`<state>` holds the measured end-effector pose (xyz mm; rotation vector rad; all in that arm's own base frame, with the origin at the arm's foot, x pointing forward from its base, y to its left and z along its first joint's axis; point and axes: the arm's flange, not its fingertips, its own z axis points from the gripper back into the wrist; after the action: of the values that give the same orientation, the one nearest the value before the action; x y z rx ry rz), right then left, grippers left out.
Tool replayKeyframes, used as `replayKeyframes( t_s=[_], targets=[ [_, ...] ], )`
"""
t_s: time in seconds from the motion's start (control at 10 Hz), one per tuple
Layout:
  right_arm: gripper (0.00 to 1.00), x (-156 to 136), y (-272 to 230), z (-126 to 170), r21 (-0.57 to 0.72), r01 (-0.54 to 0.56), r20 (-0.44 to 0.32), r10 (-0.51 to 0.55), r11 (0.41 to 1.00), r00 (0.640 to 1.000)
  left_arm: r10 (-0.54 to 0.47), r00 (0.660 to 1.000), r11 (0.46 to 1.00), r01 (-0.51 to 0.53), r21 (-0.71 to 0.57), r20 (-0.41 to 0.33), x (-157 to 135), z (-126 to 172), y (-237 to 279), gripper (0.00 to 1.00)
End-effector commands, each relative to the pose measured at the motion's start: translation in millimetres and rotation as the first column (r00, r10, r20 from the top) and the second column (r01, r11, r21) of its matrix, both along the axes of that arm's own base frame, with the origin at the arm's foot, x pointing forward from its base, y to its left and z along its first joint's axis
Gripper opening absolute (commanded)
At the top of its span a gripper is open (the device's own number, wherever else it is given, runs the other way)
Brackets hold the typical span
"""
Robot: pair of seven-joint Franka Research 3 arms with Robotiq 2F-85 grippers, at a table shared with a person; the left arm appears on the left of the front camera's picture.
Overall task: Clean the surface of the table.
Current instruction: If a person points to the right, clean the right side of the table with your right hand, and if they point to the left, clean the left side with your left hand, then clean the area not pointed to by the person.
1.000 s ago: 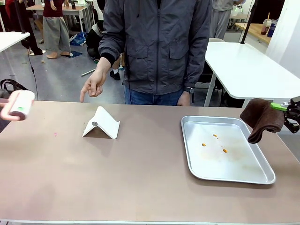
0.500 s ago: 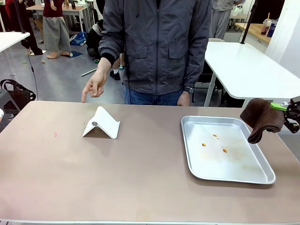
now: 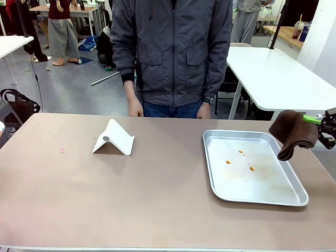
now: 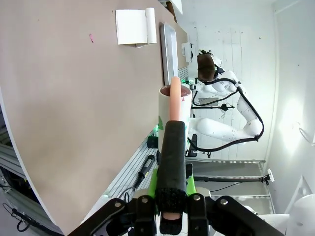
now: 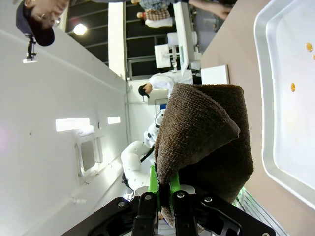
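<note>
The taupe-brown table (image 3: 157, 205) spans the front view, with a tiny pink speck (image 3: 62, 150) near its left side. Off the table's lower right edge in the left wrist view, my left gripper (image 4: 172, 194) is shut on a lint roller (image 4: 173, 142) with a black grip, a pink stem and a white roll. That view also shows the table (image 4: 74, 108) and the speck (image 4: 91, 38). At the table's right edge my right gripper (image 3: 321, 124) is shut on a brown cloth (image 3: 294, 134), which hangs beside the tray. The right wrist view shows the cloth (image 5: 206, 132) bunched above that gripper (image 5: 165, 191).
A white folded stand (image 3: 113, 138) sits left of centre near the far edge. At the right lies a silver tray (image 3: 215, 157) with a few orange spots (image 3: 240, 160). A person in a grey jacket (image 3: 173, 52) stands at the far side, hands down.
The left gripper with the lint roller has drawn back out of the front view at the left. The person's pointing hand has dropped to their side. The right gripper has not moved.
</note>
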<state>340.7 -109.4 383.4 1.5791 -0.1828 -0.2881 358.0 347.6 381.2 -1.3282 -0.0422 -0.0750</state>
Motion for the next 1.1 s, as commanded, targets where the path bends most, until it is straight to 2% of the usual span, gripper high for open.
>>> replayKeyframes(
  t_s=[0.0,1.0],
  targets=[
    [0.0,-0.7,1.7,4.0,-0.001,-0.005,0.007,0.005,1.0,1.0,0.002,1.0,1.0,-0.002,-0.008,0.003,-4.1,4.0,-3.0,0.06],
    [0.0,-0.7,1.7,4.0,-0.001,-0.005,0.007,0.005,1.0,1.0,0.002,1.0,1.0,-0.002,-0.008,0.003,-4.1,4.0,-3.0,0.06]
  ],
)
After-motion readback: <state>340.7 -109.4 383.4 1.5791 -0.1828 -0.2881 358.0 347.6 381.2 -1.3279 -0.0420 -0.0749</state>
